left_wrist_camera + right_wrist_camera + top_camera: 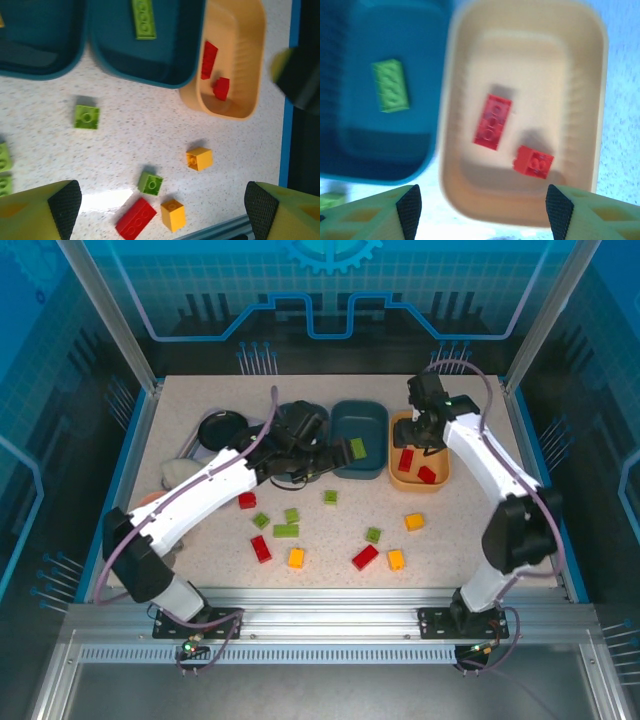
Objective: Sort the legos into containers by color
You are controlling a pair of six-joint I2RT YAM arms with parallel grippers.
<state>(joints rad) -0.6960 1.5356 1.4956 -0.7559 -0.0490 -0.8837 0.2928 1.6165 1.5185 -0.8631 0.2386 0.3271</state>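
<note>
— Hand on the right (480, 210), does it grip something?
— No, it is partly open and empty above the pale orange tray (535, 70), with two red legos (492, 121) (534, 161) inside. Left hand (163, 202) is also open, empty.

Speckled off-white table (450, 575), edged in blue trim (128, 465). Aluminium rails (320, 625) along the near edge. Slanted metal posts (107, 310) at the back corners. Blue printed panels (330, 300) behind and at both sides, gear motif at top, possibly translucent. Even overhead lighting. Bright glare patch (102, 200) on the tabletop.
</note>
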